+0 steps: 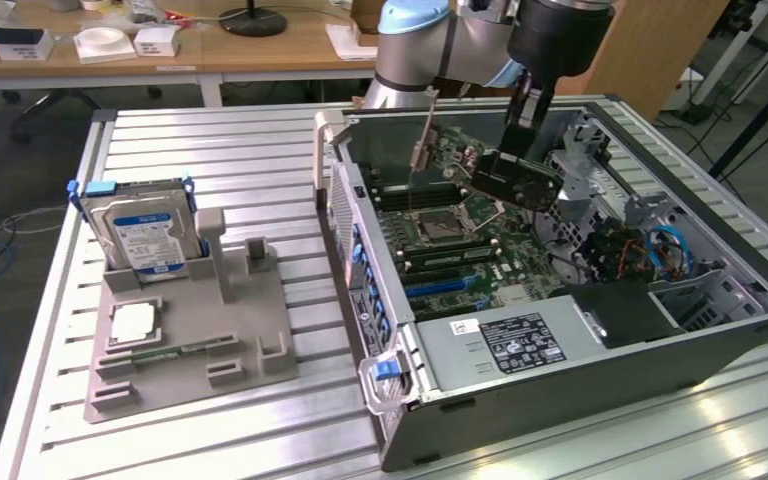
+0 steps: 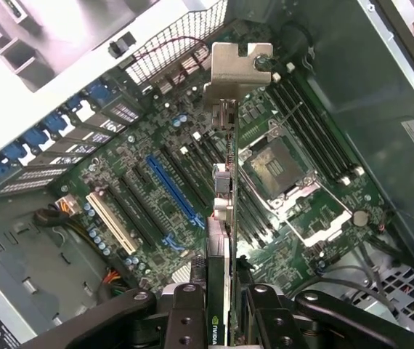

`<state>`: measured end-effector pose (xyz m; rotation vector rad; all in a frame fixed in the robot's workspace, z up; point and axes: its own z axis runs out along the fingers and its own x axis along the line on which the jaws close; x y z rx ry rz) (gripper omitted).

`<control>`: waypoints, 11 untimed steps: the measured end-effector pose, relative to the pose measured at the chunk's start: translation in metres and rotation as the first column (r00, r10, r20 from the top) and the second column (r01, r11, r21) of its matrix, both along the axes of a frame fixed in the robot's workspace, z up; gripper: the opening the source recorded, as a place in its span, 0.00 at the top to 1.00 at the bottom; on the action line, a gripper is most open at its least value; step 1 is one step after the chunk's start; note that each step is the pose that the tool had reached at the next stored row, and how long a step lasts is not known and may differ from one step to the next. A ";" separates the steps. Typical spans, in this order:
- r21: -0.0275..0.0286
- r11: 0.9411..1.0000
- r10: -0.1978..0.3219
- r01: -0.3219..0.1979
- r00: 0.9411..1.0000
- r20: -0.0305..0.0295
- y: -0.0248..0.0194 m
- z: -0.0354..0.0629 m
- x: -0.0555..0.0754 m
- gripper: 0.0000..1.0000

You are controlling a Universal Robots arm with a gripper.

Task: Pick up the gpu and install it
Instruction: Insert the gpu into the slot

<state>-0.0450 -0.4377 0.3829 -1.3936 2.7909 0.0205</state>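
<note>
Your claw (image 2: 221, 309) is clamped on the gpu (image 2: 224, 218), which hangs edge-down over the motherboard (image 2: 156, 189) inside the open case (image 1: 598, 400), upper right of the exterior frame. Square the card's edge to its slot and the bracket to the rear openings, and lower it without tilt. On the worktop (image 1: 224, 150), the grey stand (image 1: 257, 330) holds a hard drive (image 1: 144, 230), a chip (image 1: 133, 322) and a memory stick (image 1: 177, 352).

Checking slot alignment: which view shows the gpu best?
Wrist view: the gpu runs edge-on from the fingers, silver bracket at its far end, motherboard slots behind it. Exterior view shows the gpu as a dark card held inside the open case.
</note>
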 end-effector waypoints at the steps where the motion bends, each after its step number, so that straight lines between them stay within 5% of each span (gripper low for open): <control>1: 0.000 1.000 0.007 -0.007 1.000 0.000 0.0000 -0.0002 0.000 0.74; 11: 0.002 0.997 0.080 -0.080 0.997 0.000 0.0002 -0.0022 0.000 0.74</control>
